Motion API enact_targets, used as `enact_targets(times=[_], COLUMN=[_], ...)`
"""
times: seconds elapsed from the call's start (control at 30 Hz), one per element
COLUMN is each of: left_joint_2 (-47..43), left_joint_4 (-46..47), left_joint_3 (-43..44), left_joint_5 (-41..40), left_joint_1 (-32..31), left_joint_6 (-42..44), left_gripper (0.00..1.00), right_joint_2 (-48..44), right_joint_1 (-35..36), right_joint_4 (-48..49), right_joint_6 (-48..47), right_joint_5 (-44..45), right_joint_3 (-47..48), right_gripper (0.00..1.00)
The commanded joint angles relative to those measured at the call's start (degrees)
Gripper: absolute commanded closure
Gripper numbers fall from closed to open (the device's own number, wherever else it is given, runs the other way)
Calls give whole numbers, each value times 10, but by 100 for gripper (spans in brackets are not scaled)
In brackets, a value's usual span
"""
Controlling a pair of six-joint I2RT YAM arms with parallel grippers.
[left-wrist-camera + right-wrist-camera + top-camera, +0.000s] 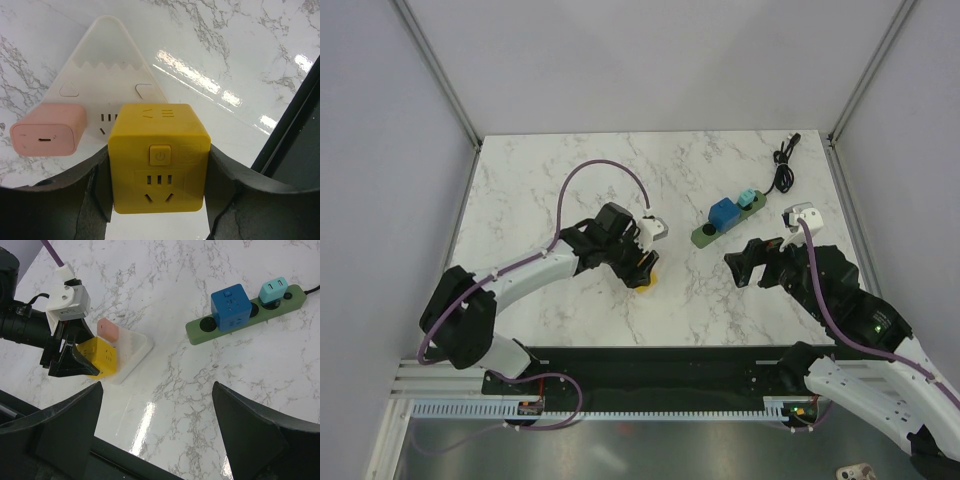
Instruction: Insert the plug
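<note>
**Marble desk, yellow cube in the left jaws**

Marble desk fills the frame. The left gripper clamps the yellow cube plug at the white triangular base, beside a pink adapter, toward the near edge. The right gripper hangs with its jaws spread wide, near the green power strip toward the right edge.

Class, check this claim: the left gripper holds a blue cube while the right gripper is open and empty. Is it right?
No. The cube in the left gripper is yellow, not blue, as the left wrist view shows. The right gripper is open and empty.
</note>
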Motion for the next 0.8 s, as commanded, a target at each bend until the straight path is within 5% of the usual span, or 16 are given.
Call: enact_targets(times=[0.0,0.77], left_joint_2=[3,16], left_joint_4=[17,39], left_joint_3=[16,-3], left_joint_5=[4,3], left_joint_1=[-1,-1], left_joint_6=[-16,-20], left_gripper=[98,98], right_joint_2=[-4,-3], right_joint_1=[0,0], right_joint_4=[11,12], right_joint_6=[4,5], right_joint_5=[0,0], right_joint_3=[-3,-4], right_gripper=[2,2])
